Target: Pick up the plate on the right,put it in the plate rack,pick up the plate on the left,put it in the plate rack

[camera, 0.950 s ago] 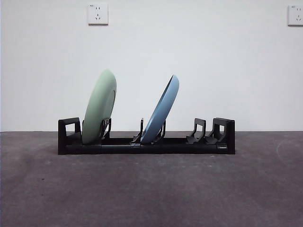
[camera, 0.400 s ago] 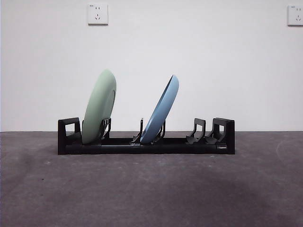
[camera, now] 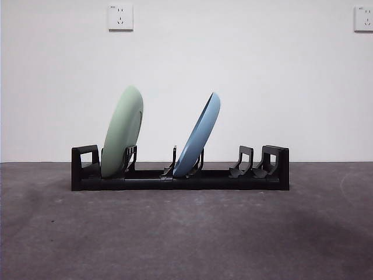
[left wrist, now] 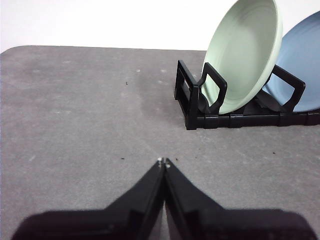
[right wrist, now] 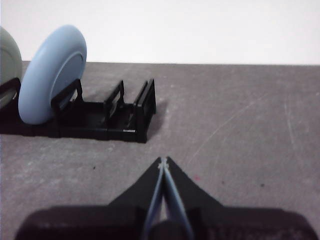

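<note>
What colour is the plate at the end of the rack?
Pale green. The green plate stands at one end of the black plate rack, clearest in the left wrist view.

The blue plate (left wrist: 300,65) runs off the left wrist picture's edge, its near side behind the green plate (left wrist: 245,55). In the right wrist view the green plate (right wrist: 7,65) is a cropped sliver (rather blurred). Front on, neither gripper shows, and both plates' lower rims show in the plate rack.

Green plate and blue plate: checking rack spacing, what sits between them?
Only the plate rack's base and prongs between green plate and blue plate, front view.
</note>
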{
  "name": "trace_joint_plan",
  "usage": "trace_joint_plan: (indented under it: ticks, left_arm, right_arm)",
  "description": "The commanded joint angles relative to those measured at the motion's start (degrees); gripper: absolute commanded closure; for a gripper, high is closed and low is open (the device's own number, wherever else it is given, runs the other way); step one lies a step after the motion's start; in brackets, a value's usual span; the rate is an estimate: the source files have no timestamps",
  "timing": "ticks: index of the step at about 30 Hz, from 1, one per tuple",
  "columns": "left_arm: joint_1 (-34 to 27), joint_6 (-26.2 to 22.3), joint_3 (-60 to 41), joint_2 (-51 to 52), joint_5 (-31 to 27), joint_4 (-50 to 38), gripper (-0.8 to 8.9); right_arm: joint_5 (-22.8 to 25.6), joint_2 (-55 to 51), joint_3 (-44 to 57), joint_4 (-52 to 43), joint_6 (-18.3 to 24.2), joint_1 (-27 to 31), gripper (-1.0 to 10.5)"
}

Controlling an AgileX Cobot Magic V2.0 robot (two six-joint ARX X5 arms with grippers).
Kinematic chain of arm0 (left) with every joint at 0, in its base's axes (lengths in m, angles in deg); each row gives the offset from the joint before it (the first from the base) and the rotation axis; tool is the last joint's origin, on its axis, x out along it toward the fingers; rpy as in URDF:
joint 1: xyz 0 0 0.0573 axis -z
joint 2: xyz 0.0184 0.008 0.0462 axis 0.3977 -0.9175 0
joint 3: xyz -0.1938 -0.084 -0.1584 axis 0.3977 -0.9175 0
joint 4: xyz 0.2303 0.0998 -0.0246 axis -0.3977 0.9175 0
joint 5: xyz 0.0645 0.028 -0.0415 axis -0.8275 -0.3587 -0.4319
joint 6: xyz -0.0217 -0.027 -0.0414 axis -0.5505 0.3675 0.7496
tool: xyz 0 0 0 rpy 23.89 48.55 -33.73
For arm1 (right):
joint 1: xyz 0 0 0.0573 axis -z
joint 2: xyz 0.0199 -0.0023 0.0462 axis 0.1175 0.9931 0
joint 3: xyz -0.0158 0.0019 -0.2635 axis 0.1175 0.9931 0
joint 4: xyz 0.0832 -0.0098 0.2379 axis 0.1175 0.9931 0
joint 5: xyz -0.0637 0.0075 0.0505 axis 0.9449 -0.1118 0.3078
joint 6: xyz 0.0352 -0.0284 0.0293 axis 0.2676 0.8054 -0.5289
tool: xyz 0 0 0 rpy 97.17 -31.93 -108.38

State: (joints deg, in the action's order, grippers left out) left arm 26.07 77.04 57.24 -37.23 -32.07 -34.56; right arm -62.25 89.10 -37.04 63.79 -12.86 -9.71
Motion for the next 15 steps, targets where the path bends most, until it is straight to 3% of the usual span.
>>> trace_joint_plan:
  ticks: [1, 15]
  left_arm:
    - [-0.2, -0.66, -0.83, 0.07, -0.13, -0.13, 8.17]
    - [-0.2, -0.66, -0.83, 0.07, -0.13, -0.15, 8.17]
  right_arm:
    - [-0.04, -1.79, 2.4, -0.81, -1.4, -0.11, 9.5]
    - [0.37, -2.49, 6.43, -1.25, -2.21, -0.2, 9.5]
